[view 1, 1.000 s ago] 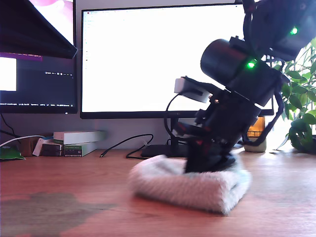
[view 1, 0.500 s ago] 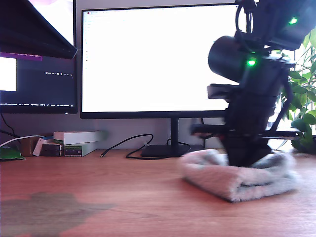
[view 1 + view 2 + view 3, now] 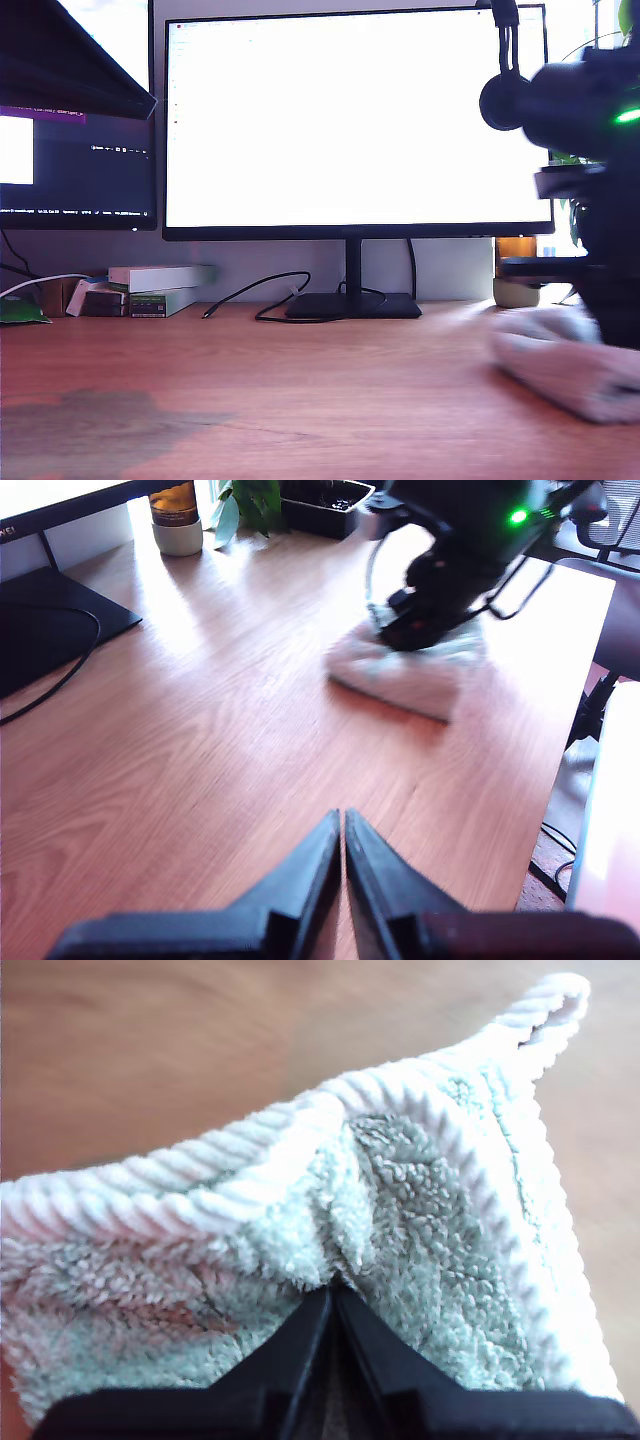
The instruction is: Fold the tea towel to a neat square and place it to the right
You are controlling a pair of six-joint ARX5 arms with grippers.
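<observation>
Terry-cloth folds of the tea towel (image 3: 400,1200) are pinched between the shut jaws of the second gripper (image 3: 333,1300), low on the desk (image 3: 300,400) at the exterior view's right edge. The first gripper (image 3: 343,825) hangs well apart, jaws together on nothing. Dragging could skew the layers, and the desk edge lies near.

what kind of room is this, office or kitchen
Most likely an office or home desk setup: a large monitor with a second screen beside it stands on a wooden desk, cables trailing behind, and a potted plant nearby.

bare desk (image 3: 300,400) open; monitor stand (image 3: 352,304) behind
</observation>
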